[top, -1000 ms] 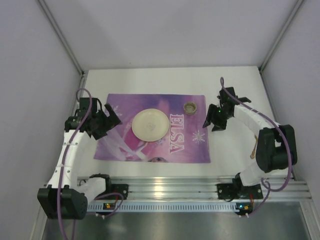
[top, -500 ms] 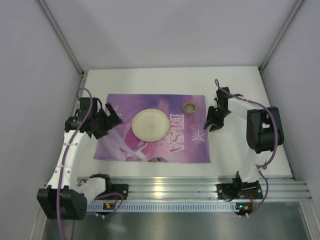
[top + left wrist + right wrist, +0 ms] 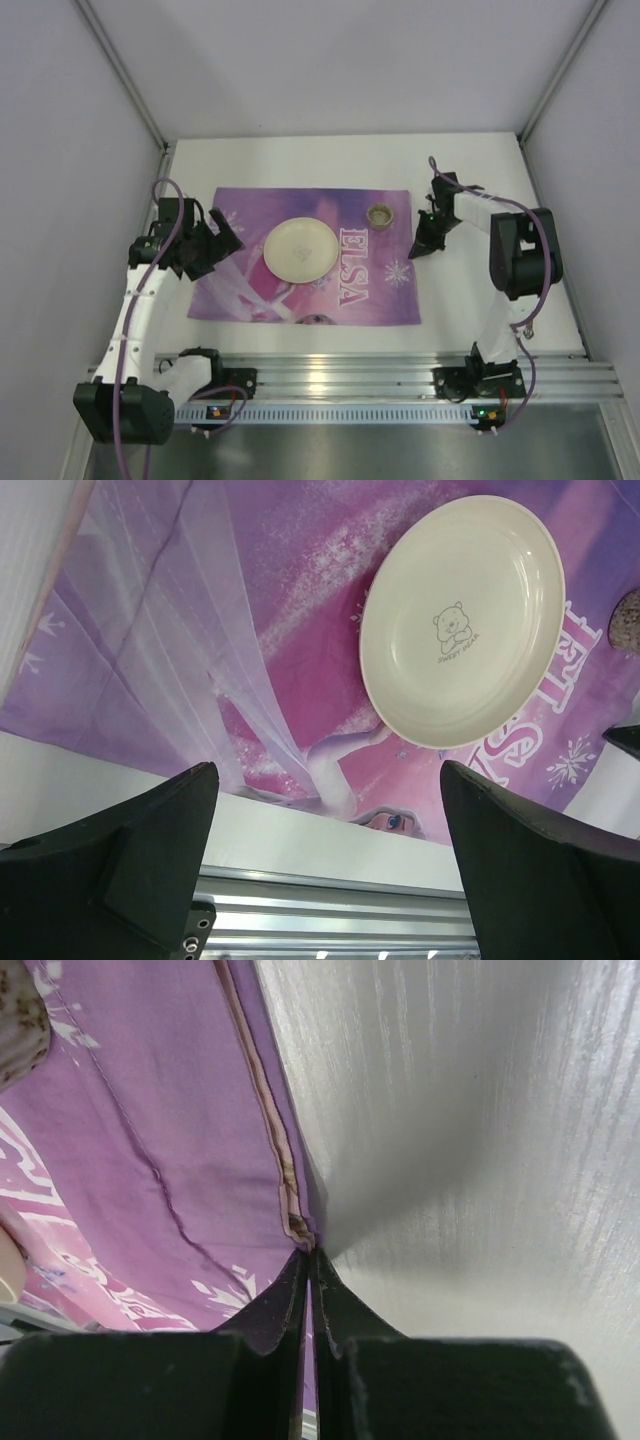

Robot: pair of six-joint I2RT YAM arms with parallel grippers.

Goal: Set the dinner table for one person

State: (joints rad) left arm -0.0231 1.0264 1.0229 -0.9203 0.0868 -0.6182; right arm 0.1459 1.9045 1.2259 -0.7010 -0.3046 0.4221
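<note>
The step in hand appeared to be squaring up the place setting. The right hand point(image 3: 308, 1252) sat low at the right edge of the purple printed "ELSA" cloth placemat point(image 3: 240, 290), its fingers pressed together with the hem pinched between them, so that the cloth rose in a small tent off the surface. The left hand point(image 3: 327, 770) hovered over the placemat's left end with its fingers wide apart, holding nothing. The next move probably called for a gentle drag or lift of that hem to shift or flatten the cloth without jolting the round cream plastic plate point(image 3: 299, 248) at its middle or the small brown cup point(image 3: 380, 213) near its far right corner. The large flat matte white table point(image 3: 300, 160) filled the floor of the enclosure beneath everything. It looked faintly streaked up close, with bare strips along its far and right edges and a ribbed aluminium rail point(image 3: 340, 375) running along its near edge.
</note>
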